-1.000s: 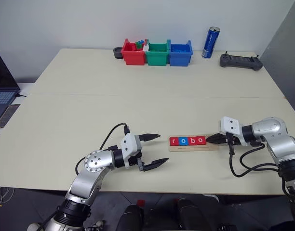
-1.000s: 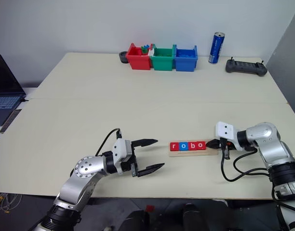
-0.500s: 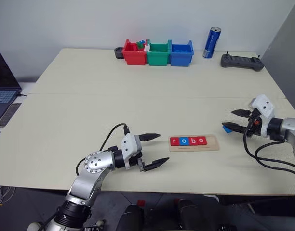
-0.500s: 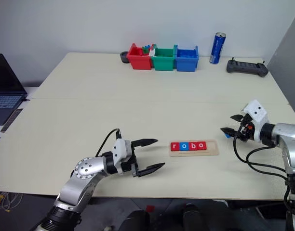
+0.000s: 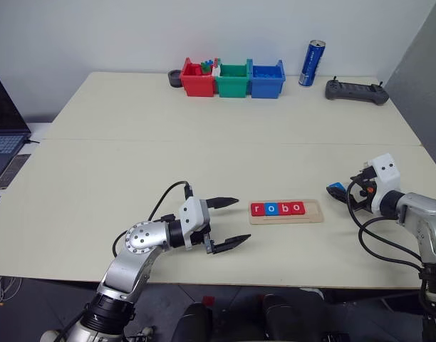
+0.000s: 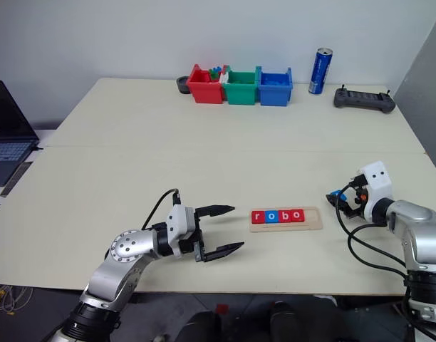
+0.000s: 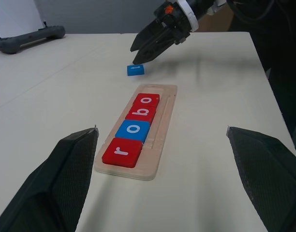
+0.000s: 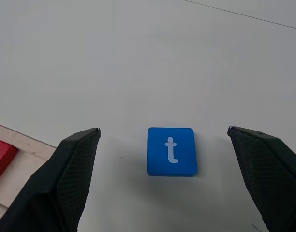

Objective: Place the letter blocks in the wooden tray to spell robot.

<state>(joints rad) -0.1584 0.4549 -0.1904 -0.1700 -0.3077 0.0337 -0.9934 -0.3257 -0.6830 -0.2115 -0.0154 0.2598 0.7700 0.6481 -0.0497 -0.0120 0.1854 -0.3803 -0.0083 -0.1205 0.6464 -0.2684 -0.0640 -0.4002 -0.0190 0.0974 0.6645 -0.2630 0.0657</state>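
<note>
- Right gripper [image 8: 171, 159] spread wide and empty, its two black fingers [image 8: 58, 186] flanking a blue "t" block [image 8: 171, 151] lying flat on the table [image 5: 204, 157], untouched by either.
- Same blue block [image 5: 336, 189] seen from the head resting just beyond the right end of the wooden tray [image 5: 286, 211], apart from it, right gripper poised just above.
- Left gripper [image 5: 227, 222] also spread open and empty, hovering level just left of the tray, fingertips [image 5: 231, 201] pointing toward it without contact.
- In the tray, four letter blocks [image 7: 133, 129] set in a touching row from the left end: red "r" [image 7: 122, 152], blue "o" [image 7: 132, 130], red "b" [image 7: 140, 112], red "o" [image 7: 148, 100]; last slot at the right end bare wood.
- Farther back on the cream table, red bin [image 5: 196, 78], green bin [image 5: 233, 79] and blue bin [image 5: 266, 78] side by side, small coloured pieces showing in the red one.
- Blue drink can [image 5: 311, 63] upright to the right of the bins, dark handheld controller [image 5: 356, 90] lying beyond it.
- Laptop [image 5: 4, 125] at the far left edge, off the table.
</note>
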